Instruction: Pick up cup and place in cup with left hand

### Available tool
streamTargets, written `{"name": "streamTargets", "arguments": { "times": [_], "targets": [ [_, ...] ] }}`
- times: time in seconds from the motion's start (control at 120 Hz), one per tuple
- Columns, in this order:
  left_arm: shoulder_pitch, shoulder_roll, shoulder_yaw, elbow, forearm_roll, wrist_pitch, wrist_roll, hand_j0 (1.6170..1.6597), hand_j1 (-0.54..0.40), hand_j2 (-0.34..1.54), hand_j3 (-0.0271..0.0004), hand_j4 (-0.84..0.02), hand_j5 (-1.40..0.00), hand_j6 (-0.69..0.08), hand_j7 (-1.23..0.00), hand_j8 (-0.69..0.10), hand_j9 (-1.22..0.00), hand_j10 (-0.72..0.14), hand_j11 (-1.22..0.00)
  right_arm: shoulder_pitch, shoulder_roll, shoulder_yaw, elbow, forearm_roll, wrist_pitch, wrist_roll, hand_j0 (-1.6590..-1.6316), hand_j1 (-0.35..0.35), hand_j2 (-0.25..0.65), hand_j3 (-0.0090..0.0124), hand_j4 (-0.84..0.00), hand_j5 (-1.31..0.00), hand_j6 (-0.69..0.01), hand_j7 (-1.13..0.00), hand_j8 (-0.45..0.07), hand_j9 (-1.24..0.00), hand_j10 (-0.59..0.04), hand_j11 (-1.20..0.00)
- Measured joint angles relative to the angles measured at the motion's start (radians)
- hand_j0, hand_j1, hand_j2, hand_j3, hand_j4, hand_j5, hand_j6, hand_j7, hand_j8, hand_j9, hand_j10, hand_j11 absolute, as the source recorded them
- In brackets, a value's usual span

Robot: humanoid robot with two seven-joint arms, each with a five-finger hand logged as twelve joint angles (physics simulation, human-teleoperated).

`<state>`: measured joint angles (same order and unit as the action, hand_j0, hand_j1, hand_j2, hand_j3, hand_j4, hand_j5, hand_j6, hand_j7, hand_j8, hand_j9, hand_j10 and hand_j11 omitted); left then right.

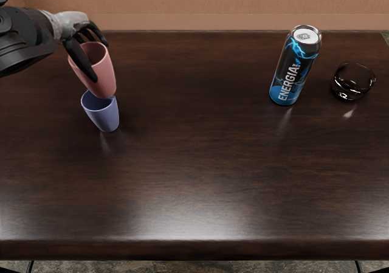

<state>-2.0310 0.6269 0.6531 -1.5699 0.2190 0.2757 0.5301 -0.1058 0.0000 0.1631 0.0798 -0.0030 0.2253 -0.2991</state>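
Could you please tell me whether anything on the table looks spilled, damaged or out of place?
Nothing stands out. The left hand holds the pink cup, its base appearing near the rim of the blue cup; the can and glass bowl stand upright, and I see no spill or damage.

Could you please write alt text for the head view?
A robot's left hand grips a pink cup above a blue cup on a dark wooden table; an energy drink can and glass bowl stand right.
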Motion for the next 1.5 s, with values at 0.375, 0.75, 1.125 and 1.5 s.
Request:
{"name": "streamTargets", "arguments": {
  "times": [0.375,0.75,1.125,1.5],
  "targets": [
    [0.014,0.041,0.015,-0.015,0.013,-0.003,-0.001,1.6551,-0.067,0.05,0.0,-0.449,-0.61,-0.375,-0.6,-0.331,-0.6,-0.456,-0.61,0.0,0.0,0.0,0.0,0.0,0.0,0.0,-1.6581,-0.349,0.0,0.0,0.0,0.0,-0.001,0.0,0.0,0.0,0.0,0.0],
    [0.014,0.074,0.014,-0.048,0.047,-0.003,-0.001,1.6551,-0.062,0.05,0.0,-0.449,-0.61,-0.379,-0.6,-0.335,-0.6,-0.46,-0.61,0.0,0.0,0.0,0.0,0.0,0.0,0.0,-1.6581,-0.349,0.0,0.0,0.0,0.0,-0.001,0.0,0.0,0.0,0.0,0.0],
    [0.022,0.07,0.011,-0.053,0.053,0.001,-0.004,1.6553,-0.061,0.05,0.0,-0.441,-0.59,-0.388,-0.59,-0.344,-0.58,-0.469,-0.59,0.0,0.0,0.0,0.0,0.0,0.0,0.0,-1.6581,-0.349,0.0,0.0,0.0,0.0,-0.001,0.0,0.0,0.0,0.0,0.0],
    [0.039,0.063,0.006,-0.05,0.074,0.023,-0.01,1.6555,-0.059,0.05,0.0,-0.436,-0.59,-0.394,-0.58,-0.349,-0.58,-0.474,-0.58,0.0,0.0,0.0,0.0,0.0,0.0,0.0,-1.6581,-0.349,0.0,0.0,0.0,0.0,-0.001,0.0,0.0,0.0,0.0,0.0]
  ]
}}
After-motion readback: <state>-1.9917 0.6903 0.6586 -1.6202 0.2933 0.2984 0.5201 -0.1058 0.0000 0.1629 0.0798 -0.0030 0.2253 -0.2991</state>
